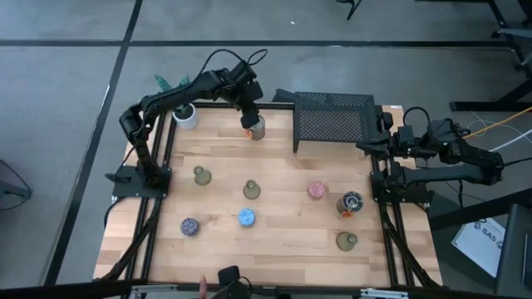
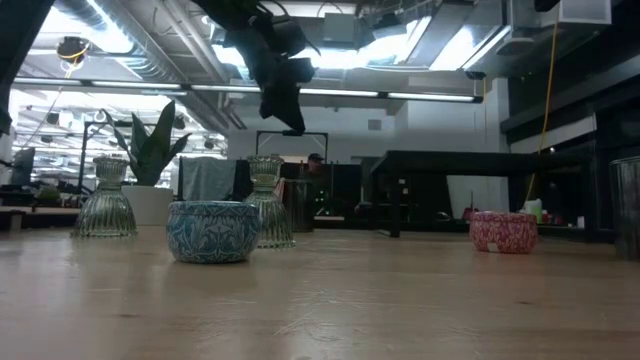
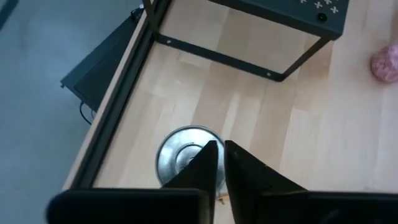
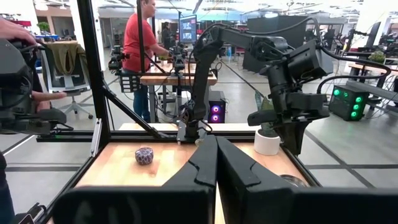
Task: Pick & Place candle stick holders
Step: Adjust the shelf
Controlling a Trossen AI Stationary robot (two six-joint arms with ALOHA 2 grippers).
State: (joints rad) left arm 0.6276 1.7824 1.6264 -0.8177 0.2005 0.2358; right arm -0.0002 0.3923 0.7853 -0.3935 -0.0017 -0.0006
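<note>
Right under the left gripper sat the silver holder, upper middle of the frame, jaws almost shut, holding nothing.

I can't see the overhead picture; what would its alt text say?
The left gripper hangs over a silvery candle holder near a black mesh rack on a wooden table. Seven small holders lie scattered; the right arm waits at the table's edge.

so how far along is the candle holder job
Early. The left hand, fingers nearly together, hovers over the silvery round metal holder at the table's far edge, beside the black mesh rack. The right hand waits shut at the right edge. Seven holders remain scattered, including the blue patterned tin.
</note>
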